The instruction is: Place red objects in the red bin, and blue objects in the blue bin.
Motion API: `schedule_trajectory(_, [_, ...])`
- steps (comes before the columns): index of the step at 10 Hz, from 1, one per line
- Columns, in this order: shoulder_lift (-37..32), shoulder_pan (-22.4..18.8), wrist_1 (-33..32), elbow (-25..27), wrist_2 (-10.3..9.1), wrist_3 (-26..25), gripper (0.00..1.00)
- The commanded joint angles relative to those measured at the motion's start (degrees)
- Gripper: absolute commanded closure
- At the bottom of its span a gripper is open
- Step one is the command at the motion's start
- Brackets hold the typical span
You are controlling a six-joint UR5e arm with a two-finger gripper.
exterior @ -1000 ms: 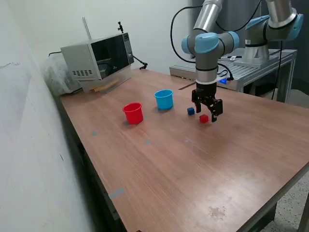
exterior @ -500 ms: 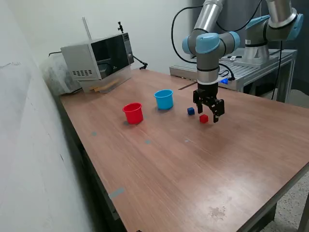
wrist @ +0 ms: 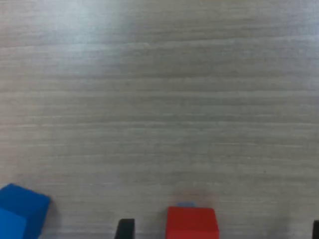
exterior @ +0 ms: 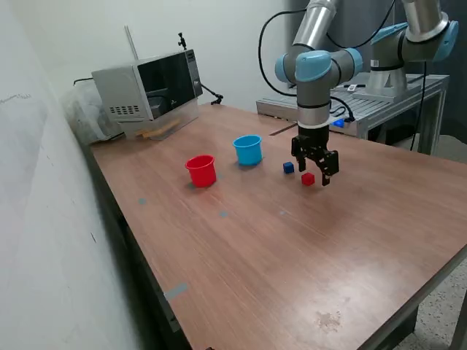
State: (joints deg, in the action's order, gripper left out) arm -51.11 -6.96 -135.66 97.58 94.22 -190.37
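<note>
A small red cube (exterior: pixel 308 179) lies on the wooden table, and a dark blue cube (exterior: pixel 289 167) sits just to its left in the exterior view. My gripper (exterior: pixel 313 173) hangs low over the red cube, open and holding nothing. In the wrist view the red cube (wrist: pixel 192 223) lies between the two dark fingertips (wrist: pixel 124 229), nearer this one, with the blue cube (wrist: pixel 20 211) outside them. The light blue bin (exterior: pixel 248 149) and the red bin (exterior: pixel 201 170) stand upright further to the exterior view's left.
A microwave (exterior: pixel 149 87) stands at the table's far left corner. Behind the table on the exterior view's right is a metal bench (exterior: pixel 398 91) carrying a second arm. The wooden table (exterior: pixel 292 248) ends close at the front.
The gripper has shifted slightly toward the exterior view's right over the red cube. The cubes and bins have not moved.
</note>
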Motion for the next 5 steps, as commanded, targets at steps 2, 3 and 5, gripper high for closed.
schedule_trajectory(2, [0.7,0.3,-0.1,-1.0,0.00,0.0,0.00])
schedule_trajectory(3, [0.8,0.4,-0.1,-1.3,0.00,0.0,0.00])
schedule_trajectory(5, [0.8,0.5,-0.1,-1.3,0.00,0.0,0.00])
